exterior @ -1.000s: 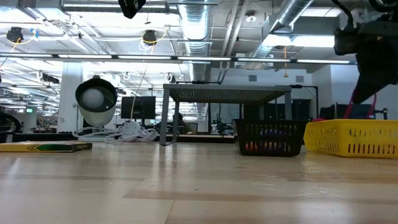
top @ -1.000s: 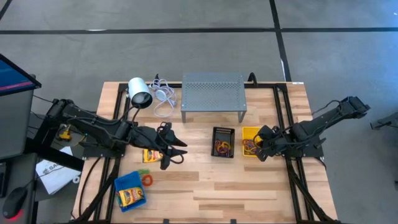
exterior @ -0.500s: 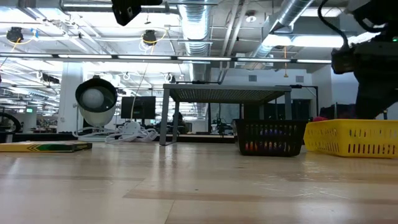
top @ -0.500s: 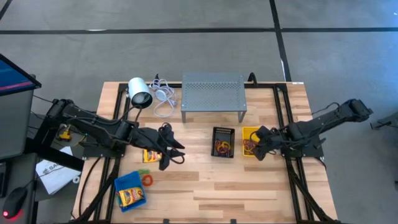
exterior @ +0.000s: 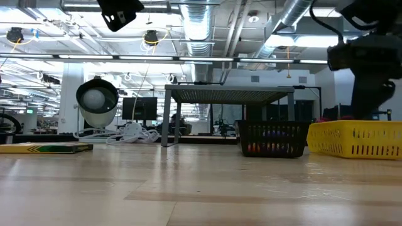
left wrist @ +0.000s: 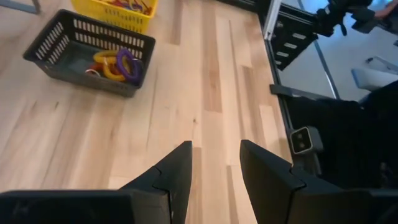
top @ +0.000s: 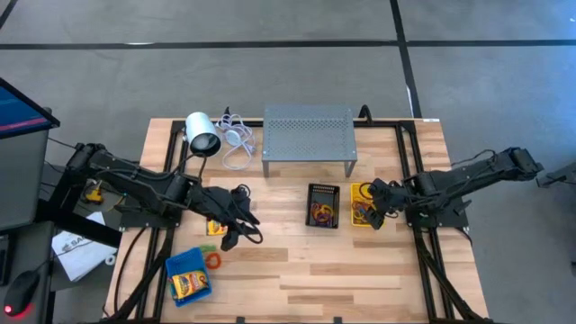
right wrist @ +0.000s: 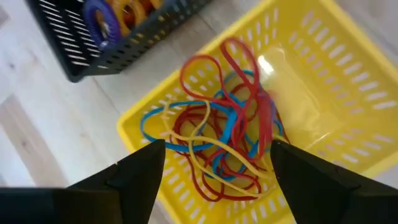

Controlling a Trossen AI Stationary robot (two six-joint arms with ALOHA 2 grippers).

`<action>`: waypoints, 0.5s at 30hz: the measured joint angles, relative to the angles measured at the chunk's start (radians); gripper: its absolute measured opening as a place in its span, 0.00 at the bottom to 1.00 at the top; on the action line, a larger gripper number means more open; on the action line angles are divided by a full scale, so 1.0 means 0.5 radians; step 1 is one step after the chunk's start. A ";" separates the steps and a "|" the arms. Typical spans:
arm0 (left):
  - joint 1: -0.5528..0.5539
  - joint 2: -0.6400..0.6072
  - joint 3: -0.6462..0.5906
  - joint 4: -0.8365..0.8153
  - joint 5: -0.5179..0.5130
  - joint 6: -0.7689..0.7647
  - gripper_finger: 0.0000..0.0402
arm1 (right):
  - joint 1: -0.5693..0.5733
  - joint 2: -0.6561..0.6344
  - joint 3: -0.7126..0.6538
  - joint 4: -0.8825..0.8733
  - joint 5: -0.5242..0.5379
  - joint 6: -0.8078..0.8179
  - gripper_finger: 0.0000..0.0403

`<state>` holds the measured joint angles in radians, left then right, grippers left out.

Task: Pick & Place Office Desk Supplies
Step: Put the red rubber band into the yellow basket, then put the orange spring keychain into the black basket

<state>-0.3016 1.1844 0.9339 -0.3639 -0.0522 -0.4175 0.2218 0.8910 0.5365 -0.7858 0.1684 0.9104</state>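
Your right gripper (right wrist: 211,163) is hanging spread over the yellow bin (right wrist: 323,87), where the rubber bands (right wrist: 217,137) are lying. Your left gripper (left wrist: 216,163) is hovering empty, fingers parted, above bare table (left wrist: 205,81).

Left gripper (left wrist: 216,163) empty, fingers apart above wood; black bin (left wrist: 87,53) holds loops, possibly bands.

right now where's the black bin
In the high view the black bin sits near the table's middle, just in front of the grey perforated stand and right beside the yellow bin, which lies toward the right arm's side.
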 joint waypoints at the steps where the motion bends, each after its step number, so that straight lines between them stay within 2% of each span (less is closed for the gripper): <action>1: 0.000 -0.011 0.000 -0.017 0.001 0.000 0.33 | -0.013 -0.003 0.026 -0.017 -0.003 -0.029 0.71; 4: -0.001 -0.047 0.002 -0.057 0.003 -0.022 0.33 | -0.043 -0.005 0.106 -0.066 -0.012 -0.100 0.71; 10: 0.000 -0.065 0.001 -0.370 0.018 -0.161 0.33 | -0.054 -0.007 0.198 -0.199 -0.061 -0.146 0.71; 15: 0.004 0.039 0.004 -0.600 0.197 -0.335 0.33 | -0.054 -0.007 0.218 -0.189 -0.075 -0.161 0.71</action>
<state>-0.2996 1.2037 0.9356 -0.6640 0.0460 -0.5852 0.1947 0.8875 0.6456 -0.8805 0.1310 0.8298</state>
